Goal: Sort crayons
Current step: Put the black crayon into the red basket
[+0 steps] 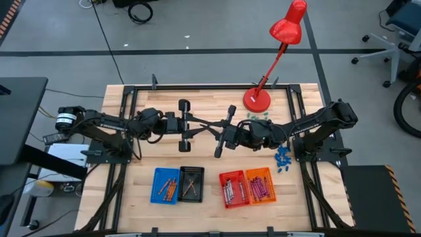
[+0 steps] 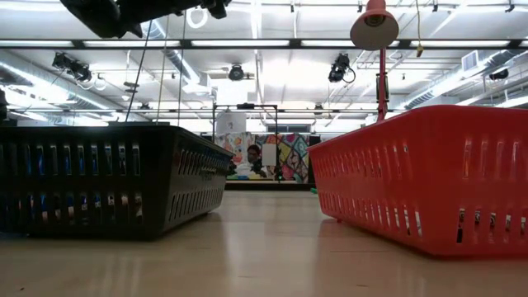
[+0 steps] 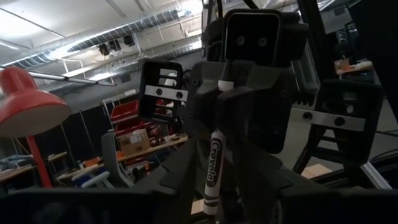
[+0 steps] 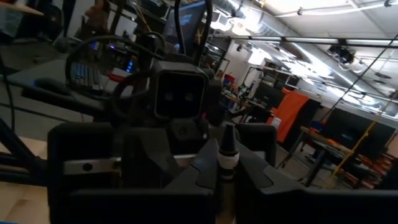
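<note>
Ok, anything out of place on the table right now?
Yes: small blue chunks lie scattered loose on the table beside the right arm's base, and tiny green bits by the lamp base, all outside the baskets.

Baskets (image 1: 166,185) blue, black, red, orange (slotted walls); lamp (image 1: 287,27) red

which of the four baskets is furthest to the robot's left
The blue basket, at the left end of the row. The black basket sits right beside it, then the red basket and the orange basket further toward the right arm's side.
</note>
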`<state>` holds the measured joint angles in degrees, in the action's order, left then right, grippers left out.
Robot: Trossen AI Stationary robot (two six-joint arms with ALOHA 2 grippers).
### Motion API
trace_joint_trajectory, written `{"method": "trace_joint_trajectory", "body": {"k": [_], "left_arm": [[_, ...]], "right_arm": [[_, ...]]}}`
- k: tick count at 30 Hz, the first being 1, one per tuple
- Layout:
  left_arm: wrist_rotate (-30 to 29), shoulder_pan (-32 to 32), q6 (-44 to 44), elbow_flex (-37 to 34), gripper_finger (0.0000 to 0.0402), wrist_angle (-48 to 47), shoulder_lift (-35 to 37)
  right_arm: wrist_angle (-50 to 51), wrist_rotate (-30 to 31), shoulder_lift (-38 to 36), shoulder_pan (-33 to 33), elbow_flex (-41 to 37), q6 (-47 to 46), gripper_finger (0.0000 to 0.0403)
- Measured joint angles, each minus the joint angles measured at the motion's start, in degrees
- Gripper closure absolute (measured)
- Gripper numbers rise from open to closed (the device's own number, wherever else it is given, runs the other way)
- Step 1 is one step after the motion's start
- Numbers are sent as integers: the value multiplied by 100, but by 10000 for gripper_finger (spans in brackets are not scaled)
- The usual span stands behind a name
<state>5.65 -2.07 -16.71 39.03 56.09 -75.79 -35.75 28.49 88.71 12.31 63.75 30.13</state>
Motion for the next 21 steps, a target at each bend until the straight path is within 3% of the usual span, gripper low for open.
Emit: {"method": "trace_joint_trajectory", "body": {"k": [8,21], "left_arm": [[-44,2,109,-2,283,-550,415],[-357,299,834,-4,283,-1666,1147]], "right_arm": [[-17,213,-4,95,0,-46,375],[35,644,-20,289,0,-986,374]]}}
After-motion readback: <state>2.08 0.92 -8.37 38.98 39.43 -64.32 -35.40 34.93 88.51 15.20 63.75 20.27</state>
